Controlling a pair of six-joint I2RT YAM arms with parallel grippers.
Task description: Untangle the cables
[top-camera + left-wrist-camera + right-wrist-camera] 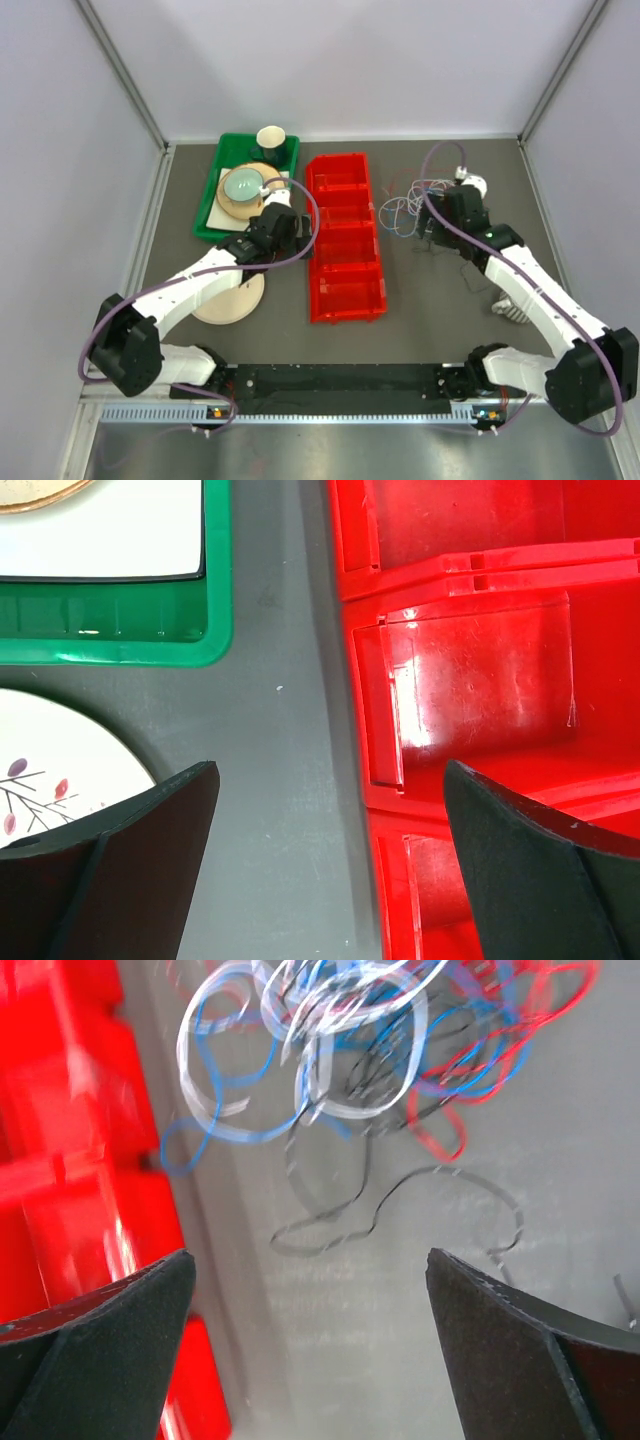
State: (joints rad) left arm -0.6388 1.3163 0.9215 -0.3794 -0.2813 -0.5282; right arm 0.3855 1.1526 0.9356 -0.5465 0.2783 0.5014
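The cables (412, 205) are a loose tangle of thin red, blue, white and black wires on the grey table, right of the red bins. In the right wrist view the tangle (340, 1050) fills the top, with a black wire (400, 1200) trailing nearer. My right gripper (440, 232) hovers over the tangle's near right side; it is open and empty (310, 1260). My left gripper (283, 232) is open and empty (330, 770), above the gap between the green tray and the red bins.
A row of red bins (343, 235) stands mid-table. A green tray (208, 215) with dishes and a cup (271, 137) sits at the back left. A round plate (232, 300) lies under the left arm. A small striped white object (508, 308) lies by the right arm.
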